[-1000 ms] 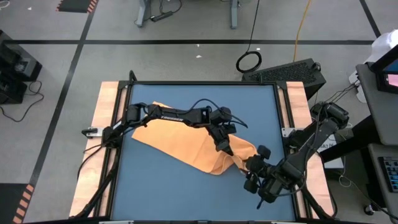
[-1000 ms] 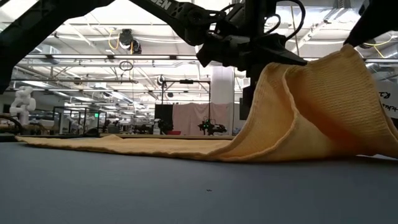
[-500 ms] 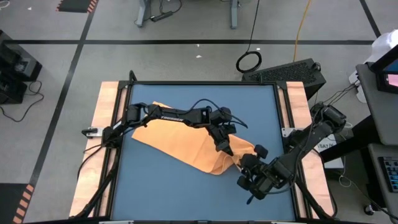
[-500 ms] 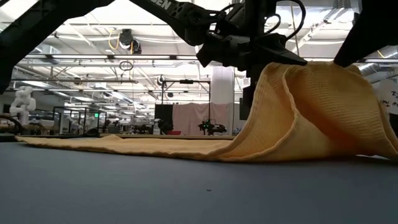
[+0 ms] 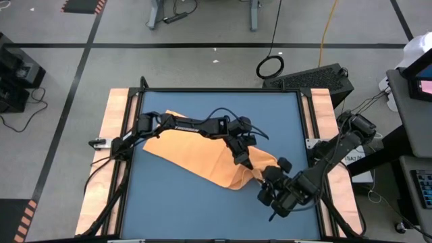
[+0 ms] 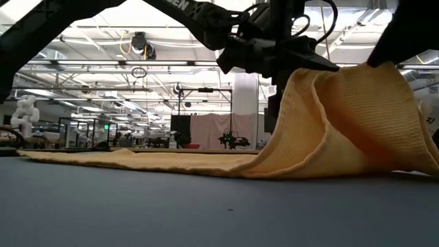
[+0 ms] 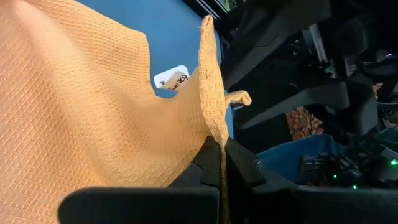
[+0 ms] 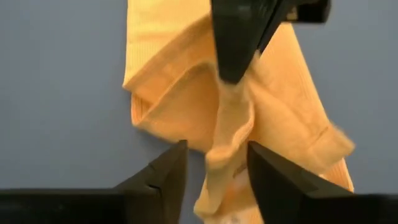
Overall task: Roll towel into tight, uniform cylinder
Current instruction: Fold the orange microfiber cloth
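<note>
The orange-yellow towel (image 5: 196, 155) lies spread on the blue mat, from the far left toward the near right. Its right end (image 6: 343, 116) is raised into a hump above the mat, and the small white tag (image 7: 171, 79) shows at one edge. My left gripper (image 5: 248, 162) reaches over the towel and is shut on that raised end. My right gripper (image 5: 266, 179) comes in from the near right. Its open fingers stand on either side of a raised fold of the towel (image 8: 227, 149). My left gripper pinches an edge of the towel's raised right end (image 7: 214, 134) between its two fingers, slanting down from the far left. The cloth hangs from there down to the mat. My right gripper's open fingers straddle a fold at the same end (image 8: 230, 124), slanting down from the near right. The cloth lies against one finger (image 8: 264, 171); a gap shows beside the other.
The blue mat (image 5: 175, 202) has free room along its near left and far right. Wooden strips (image 5: 111, 135) border it on both sides. A black box (image 5: 310, 77) and a cable ring (image 5: 270, 66) lie on the floor beyond the far edge.
My right gripper has rolled at the wrist and edged toward the table's left, closer under the towel's end. The raised right end of the towel has sunk a little, and its peak is lower and rounder. The rest of the towel has stayed in place.
</note>
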